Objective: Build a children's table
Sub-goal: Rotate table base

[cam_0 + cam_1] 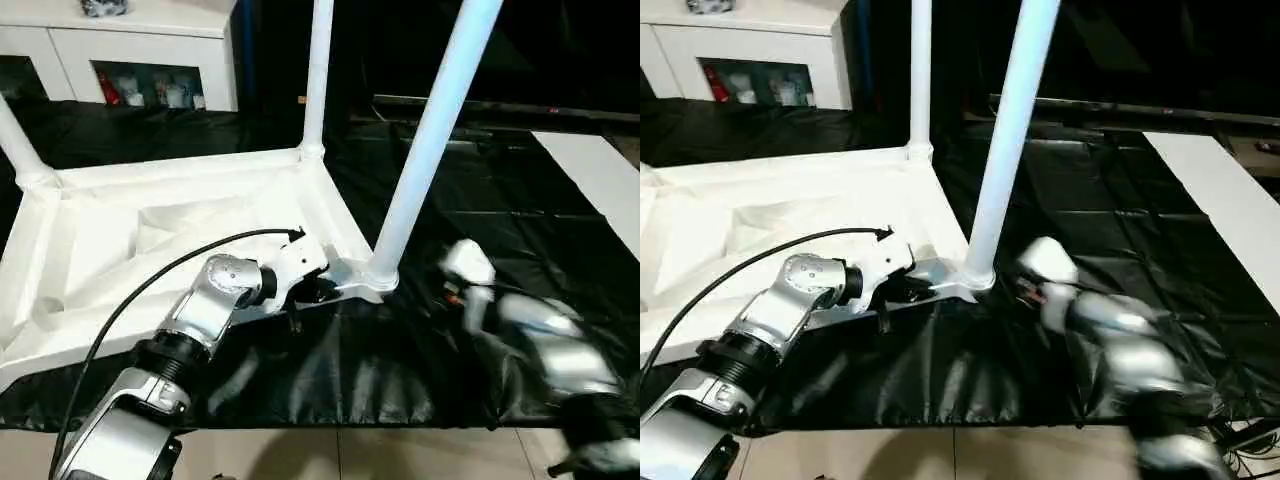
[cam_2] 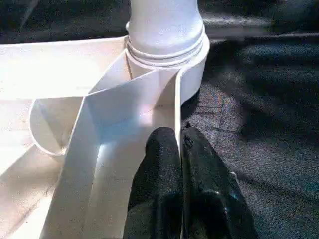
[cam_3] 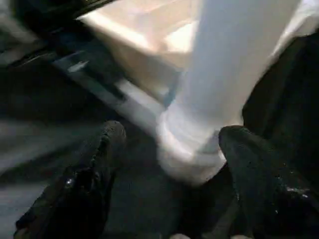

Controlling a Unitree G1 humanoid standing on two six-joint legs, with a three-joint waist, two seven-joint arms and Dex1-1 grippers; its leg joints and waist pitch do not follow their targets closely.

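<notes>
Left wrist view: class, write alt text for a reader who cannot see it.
Two black fingers of the left gripper pinch the thin side wall of the upturned white table top just below a corner socket, where a white leg stands seated. Black table cover lies beside it.

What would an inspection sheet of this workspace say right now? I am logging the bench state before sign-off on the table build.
Surface: black-covered work table, sheet creased.
Job's things: white plastic rectangular table top lies ribbed underside up; three white tubular legs stand in corner sockets: near leg, far leg, left leg.
Clutter: nothing seen.
Grippers: left gripper shut on the top's thin rim wall beside the near leg's socket; right gripper open, fingers either side of the near leg's flared base, not touching it.
Cables: black cable arcs along the left arm.
Surroundings: white cabinet behind; white board at right; tiled floor in front.
</notes>
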